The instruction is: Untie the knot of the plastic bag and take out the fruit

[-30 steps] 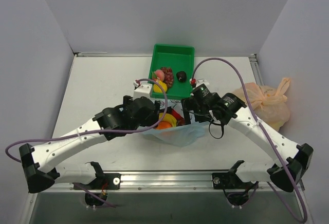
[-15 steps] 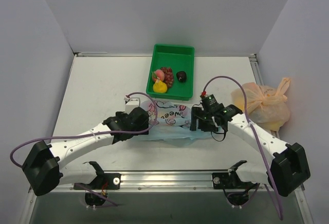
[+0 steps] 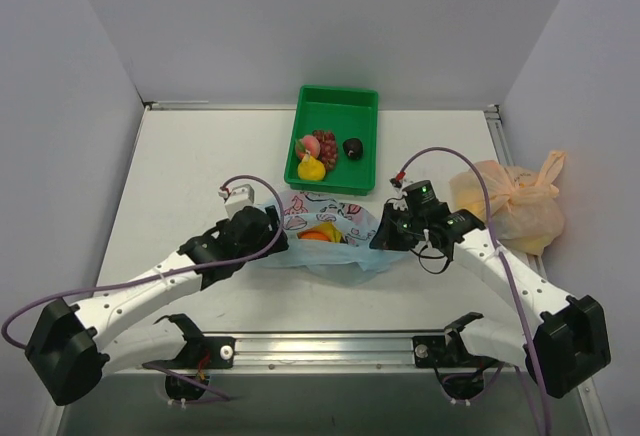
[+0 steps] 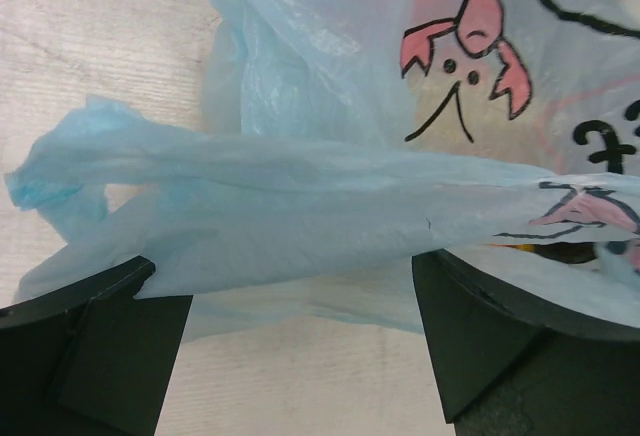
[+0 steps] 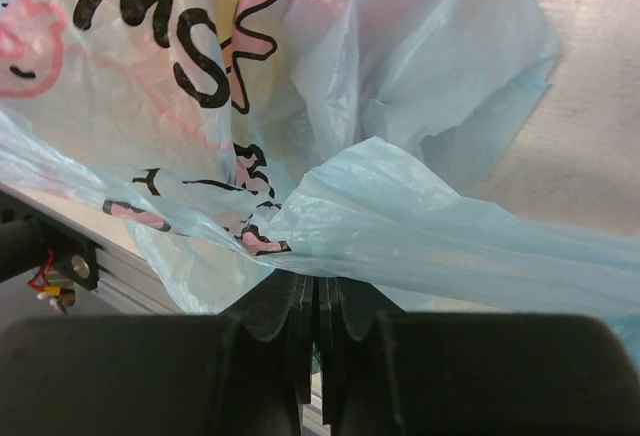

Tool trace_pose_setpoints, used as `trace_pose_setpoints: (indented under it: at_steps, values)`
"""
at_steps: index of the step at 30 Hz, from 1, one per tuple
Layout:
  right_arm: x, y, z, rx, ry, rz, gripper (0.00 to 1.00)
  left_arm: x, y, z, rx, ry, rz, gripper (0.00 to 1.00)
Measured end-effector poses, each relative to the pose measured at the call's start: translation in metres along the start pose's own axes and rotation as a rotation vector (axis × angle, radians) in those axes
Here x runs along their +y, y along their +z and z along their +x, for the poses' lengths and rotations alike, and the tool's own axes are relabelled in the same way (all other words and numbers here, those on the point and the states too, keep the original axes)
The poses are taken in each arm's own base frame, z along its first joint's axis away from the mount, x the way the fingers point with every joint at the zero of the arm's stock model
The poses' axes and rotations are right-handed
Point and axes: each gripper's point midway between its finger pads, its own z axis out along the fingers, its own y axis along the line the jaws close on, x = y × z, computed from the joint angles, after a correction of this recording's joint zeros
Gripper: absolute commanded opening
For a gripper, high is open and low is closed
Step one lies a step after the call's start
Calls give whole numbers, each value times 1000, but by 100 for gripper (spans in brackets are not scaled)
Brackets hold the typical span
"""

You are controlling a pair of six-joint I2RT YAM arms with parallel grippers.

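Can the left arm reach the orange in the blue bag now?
Probably: the plastic bag gapes open, orange showing, right gripper pinching its right side. The left gripper is open beside it, though a bag strip lies between its jaws.

A pale grey table (image 3: 190,166) spreads out ahead of me. It is matt, and close up in my wrist views its top shows faint streaks like washed wood grain. At 12 o'clock a plain lavender-grey back wall (image 3: 320,26) rises from the far edge. Matching panels close me in: the left wall (image 3: 60,156) at 9 o'clock and the right wall (image 3: 590,106) at 3 o'clock. A thin metal strip (image 3: 220,106) runs along the far edge, and a silver aluminium rail (image 3: 330,341) borders the table at 6 o'clock, with a darker grey band (image 3: 330,406) below it. The light is soft and even, and the shadows are faint.
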Motion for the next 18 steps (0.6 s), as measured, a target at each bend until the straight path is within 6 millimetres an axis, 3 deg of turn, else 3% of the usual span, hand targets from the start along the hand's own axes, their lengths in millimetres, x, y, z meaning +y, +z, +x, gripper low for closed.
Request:
trace_pose_setpoints:
  at_steps: [7, 18]
  values:
    - [13, -3, -1, 2, -6, -70, 0, -19, -3, -18, -60, -158, 79, 97]
    - [27, -12, 3, 4, -20, -152, 0, -16, 29, 3, -12, -276, 19, 97]
